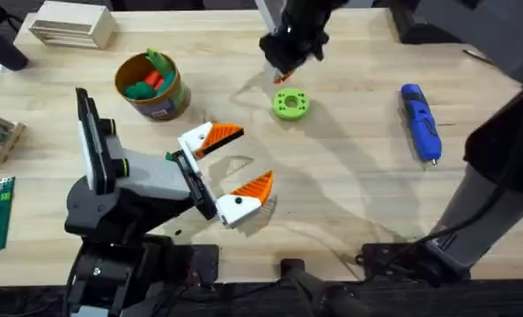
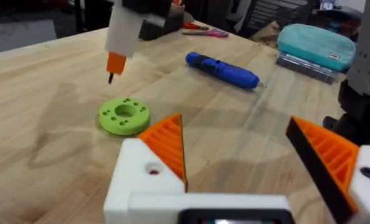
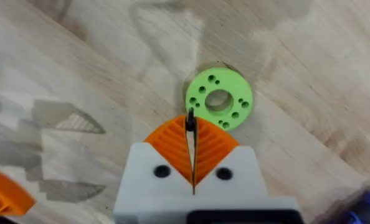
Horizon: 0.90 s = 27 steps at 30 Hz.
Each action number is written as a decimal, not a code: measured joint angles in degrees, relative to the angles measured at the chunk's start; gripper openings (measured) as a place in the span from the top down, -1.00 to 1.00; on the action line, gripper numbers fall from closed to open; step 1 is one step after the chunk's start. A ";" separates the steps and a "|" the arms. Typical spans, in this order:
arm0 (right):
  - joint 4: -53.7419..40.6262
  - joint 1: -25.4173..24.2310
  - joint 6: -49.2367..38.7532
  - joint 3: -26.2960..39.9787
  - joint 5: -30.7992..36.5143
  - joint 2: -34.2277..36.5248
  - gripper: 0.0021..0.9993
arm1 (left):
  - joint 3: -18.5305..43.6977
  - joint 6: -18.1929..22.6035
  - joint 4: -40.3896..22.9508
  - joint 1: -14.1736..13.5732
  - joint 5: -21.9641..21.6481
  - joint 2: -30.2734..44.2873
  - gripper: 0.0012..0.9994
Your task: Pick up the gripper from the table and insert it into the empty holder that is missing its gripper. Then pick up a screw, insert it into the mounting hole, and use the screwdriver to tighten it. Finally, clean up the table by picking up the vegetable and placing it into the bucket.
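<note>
The worktop (image 1: pixel 349 185) is pale wood with visible grain and a smooth, matt finish. The lime-green disc (image 1: pixel 290 104) looks like matt plastic with holes through it. The screwdriver (image 1: pixel 421 121) has a glossy blue plastic body. The left hand (image 1: pixel 231 167) has white plastic blocks carrying ribbed orange plastic pads (image 2: pixel 166 144).

We cannot tell what the thin dark piece (image 3: pixel 190 121) pinched in the right gripper (image 3: pixel 192 146) is — too small; the screwdriver (image 3: pixel 369 208) is cut off at the frame's lower right.
</note>
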 joint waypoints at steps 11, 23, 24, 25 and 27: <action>-11.64 6.08 -0.14 12.42 -0.03 0.00 0.99 | 0.00 0.00 0.00 0.00 0.00 -0.01 -0.98; -12.60 11.57 -0.35 14.16 -4.60 0.00 0.99 | 0.00 0.00 0.00 0.00 0.00 0.00 -0.98; -12.58 11.55 -0.42 14.16 -5.79 0.00 0.99 | 0.00 0.00 0.00 0.00 0.00 -0.01 -0.98; -12.58 11.55 -0.52 14.16 -6.88 0.00 0.99 | 0.00 0.00 0.00 0.00 0.00 0.00 -0.97; -12.65 11.55 -0.62 14.16 -8.62 0.00 0.99 | 0.00 0.00 0.00 0.00 0.00 0.00 -0.97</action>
